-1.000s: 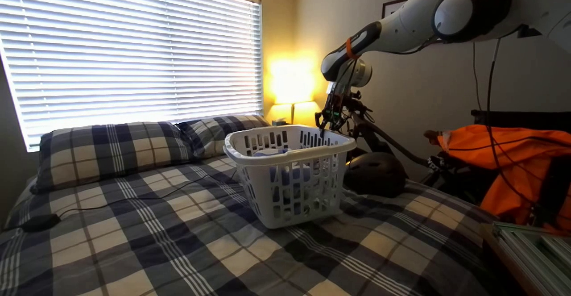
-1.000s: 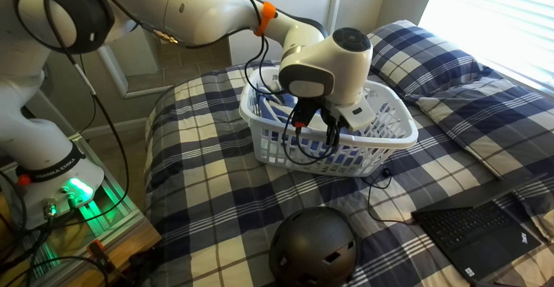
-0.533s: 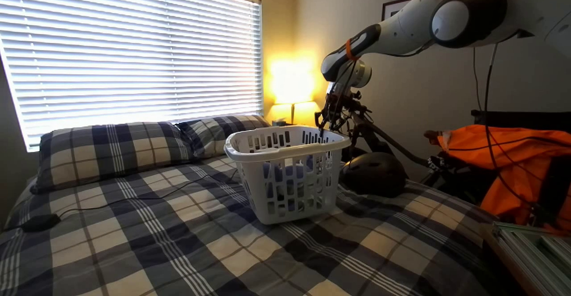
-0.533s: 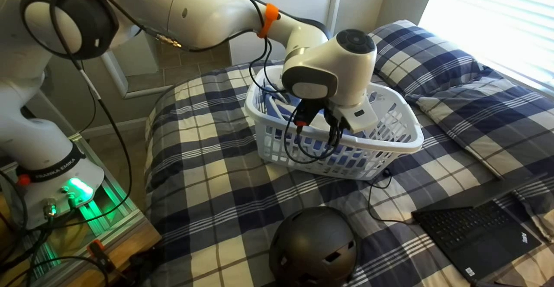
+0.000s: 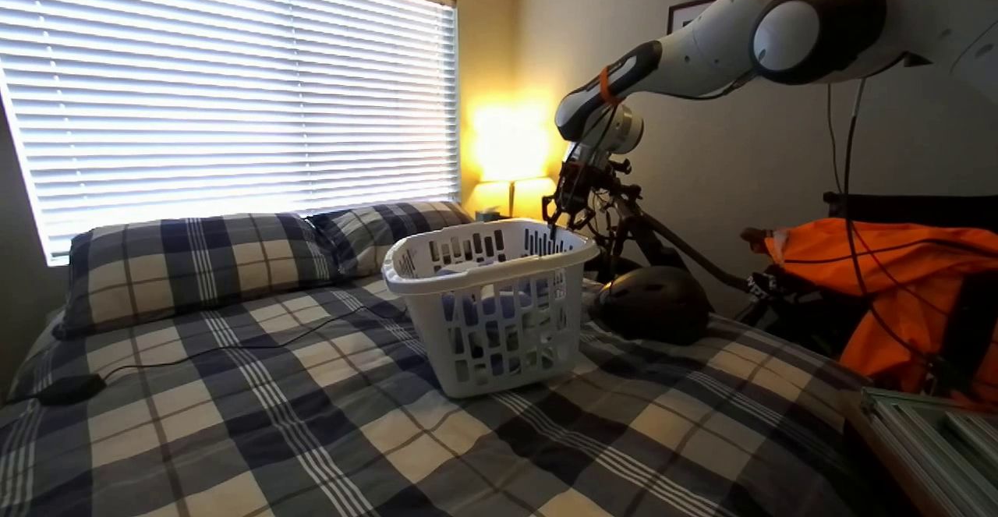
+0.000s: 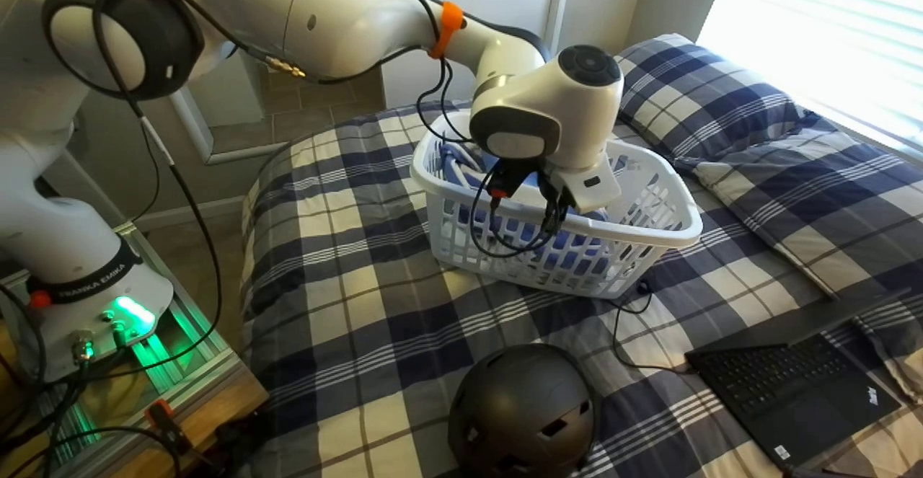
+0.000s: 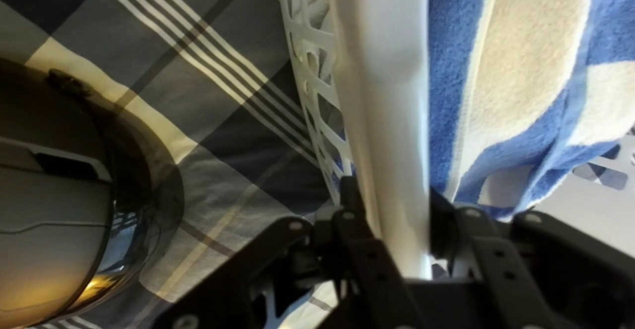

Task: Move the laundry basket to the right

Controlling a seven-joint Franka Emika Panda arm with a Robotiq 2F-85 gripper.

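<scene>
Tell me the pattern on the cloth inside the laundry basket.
The cloth has broad blue and off-white stripes, clearest in the wrist view.

The basket (image 5: 483, 274) is white, the towel (image 7: 531, 66) banded in blue and cream. The bedspread (image 6: 346, 298) is plaid in navy, grey and cream, crossed by thin white lines; the pillows (image 5: 203, 267) carry the same plaid. The helmet (image 6: 523, 406), laptop (image 6: 804, 391) and gripper (image 7: 395, 205) are black. The arm (image 6: 360, 31) is white with dark grey patches and orange straps (image 6: 448, 29).
</scene>
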